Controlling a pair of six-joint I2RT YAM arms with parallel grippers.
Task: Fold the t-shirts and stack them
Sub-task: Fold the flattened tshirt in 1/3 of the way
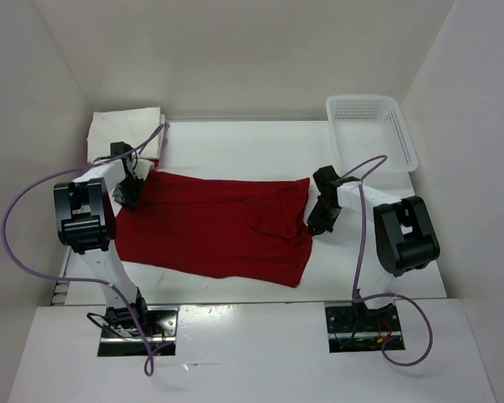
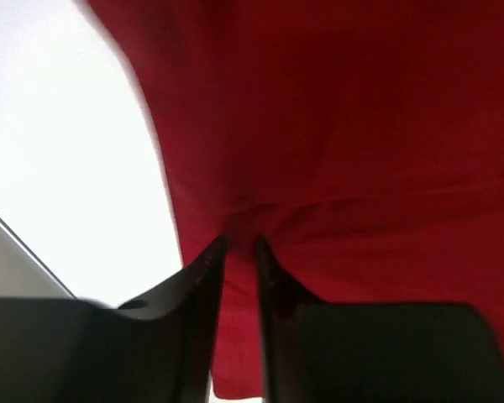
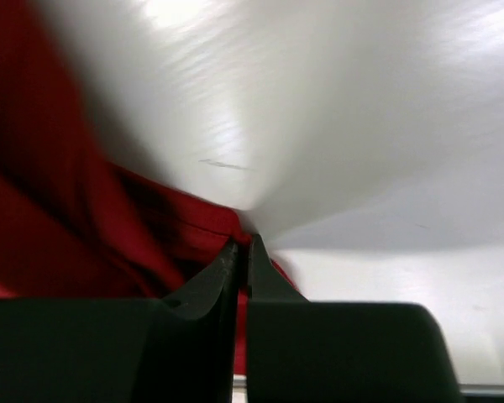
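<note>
Your red shirt (image 1: 218,227) lies spread across the middle of the table (image 1: 235,143). It is mostly flat, with a rumple toward 3 o'clock. The left gripper (image 1: 133,191) is at the shirt's 10 o'clock edge, its jaws nearly together and pinching a pucker of cloth. The right gripper (image 1: 319,222) is at the 3 o'clock edge, jaws together on a thin bite of hem.

Watch that right bite. It looks shallow, so a quick pull could slip it free and drop that side in a heap. If your two arms lift unevenly, the fold will likely land skewed, and the rumple could get trapped inside it.

The table is smooth, white and glossy, so the cloth will probably slide rather than stay put. White walls (image 1: 59,75) close in three sides. A folded cream shirt (image 1: 122,130) sits at 10 o'clock and a basket (image 1: 403,138) at 2 o'clock, both clear of your fold.
</note>
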